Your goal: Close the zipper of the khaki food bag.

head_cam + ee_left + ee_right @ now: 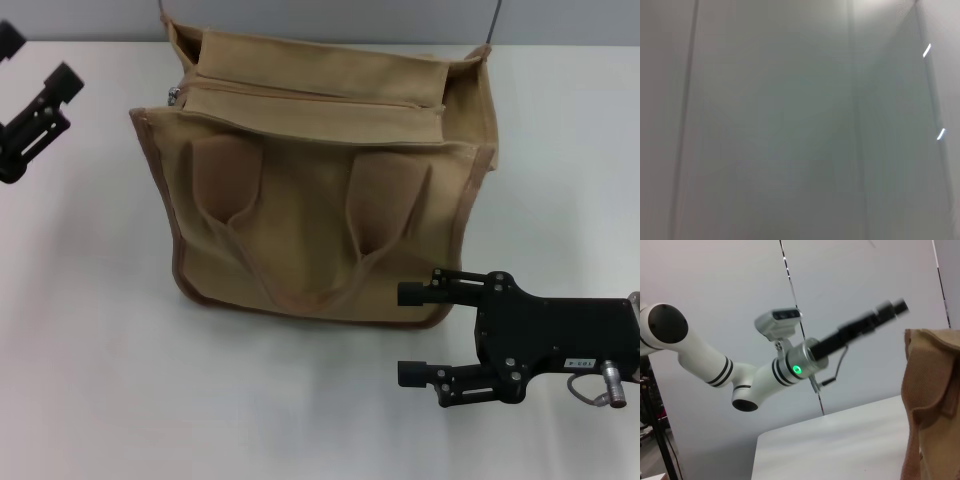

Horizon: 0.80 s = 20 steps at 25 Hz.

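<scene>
The khaki food bag (320, 215) stands in the middle of the white table, one looped handle hanging down the near face. The zipper (320, 97) runs across its top, with the silver pull tab (175, 96) at the left end. My right gripper (405, 333) is open and empty, low over the table just off the bag's near right corner. My left gripper (35, 62) is open and empty, raised at the far left, apart from the bag. In the right wrist view an edge of the bag (930, 390) shows, with the left arm (790, 369) beyond it.
The white table (130, 400) spreads around the bag, with bare surface in front and to the left. A grey wall runs behind the table's far edge. The left wrist view shows only a plain grey surface.
</scene>
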Each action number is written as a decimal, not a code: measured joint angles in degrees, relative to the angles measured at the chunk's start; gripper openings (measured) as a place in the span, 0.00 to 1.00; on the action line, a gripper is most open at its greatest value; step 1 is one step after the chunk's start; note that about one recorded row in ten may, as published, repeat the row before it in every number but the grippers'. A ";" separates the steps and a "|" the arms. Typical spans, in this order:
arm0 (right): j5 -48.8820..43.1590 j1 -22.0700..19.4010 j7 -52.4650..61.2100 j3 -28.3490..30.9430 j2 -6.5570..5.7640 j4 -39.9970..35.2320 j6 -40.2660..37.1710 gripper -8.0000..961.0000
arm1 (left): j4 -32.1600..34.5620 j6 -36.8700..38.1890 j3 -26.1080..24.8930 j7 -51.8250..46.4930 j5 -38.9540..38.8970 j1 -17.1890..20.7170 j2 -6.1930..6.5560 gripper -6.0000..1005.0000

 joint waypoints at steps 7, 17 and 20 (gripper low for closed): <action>0.00 0.04 0.01 -0.03 -0.07 -0.03 0.15 0.86 | 0.71 -10.55 0.28 -0.20 8.82 -0.41 1.75 0.79; 0.00 0.47 0.72 0.11 -0.07 -0.27 0.31 0.86 | 1.03 -14.36 0.46 0.13 16.79 -4.45 0.51 0.79; 0.00 0.48 0.73 0.15 -0.07 -0.26 0.36 0.86 | 1.13 -15.59 0.74 0.57 16.86 -5.60 0.22 0.79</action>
